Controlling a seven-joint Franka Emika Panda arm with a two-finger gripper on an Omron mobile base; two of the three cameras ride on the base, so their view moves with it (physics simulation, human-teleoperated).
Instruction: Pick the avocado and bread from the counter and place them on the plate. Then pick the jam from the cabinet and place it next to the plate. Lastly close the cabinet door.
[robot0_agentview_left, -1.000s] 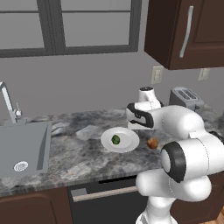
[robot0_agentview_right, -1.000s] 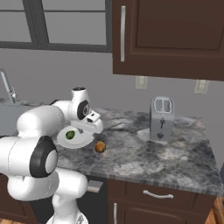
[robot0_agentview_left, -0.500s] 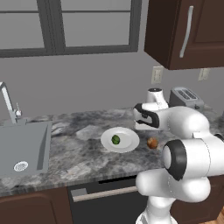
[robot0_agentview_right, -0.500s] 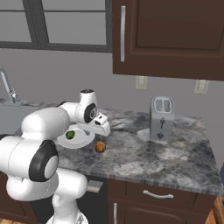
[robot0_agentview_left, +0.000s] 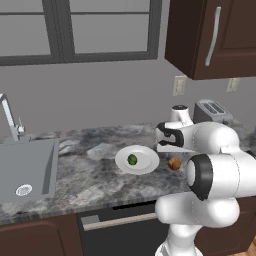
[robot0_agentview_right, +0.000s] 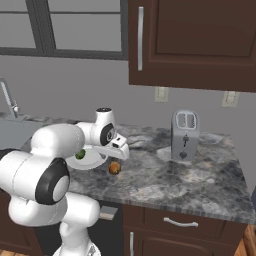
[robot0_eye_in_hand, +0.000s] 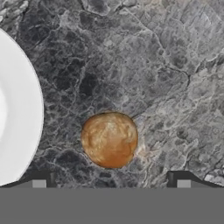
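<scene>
Gripper (robot0_eye_in_hand: 109, 181), jaws spread wide, poised directly above the bread (robot0_eye_in_hand: 109, 139) for grasping; avocado (robot0_agentview_left: 132, 159) already resting on the adjacent plate (robot0_agentview_left: 146, 164)

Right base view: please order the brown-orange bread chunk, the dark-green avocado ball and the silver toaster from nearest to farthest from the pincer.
1. Brown-orange bread chunk, on the marbled counter just below the open pincer.
2. Dark-green avocado ball, on the white plate to the left.
3. Silver toaster, far right.
</scene>
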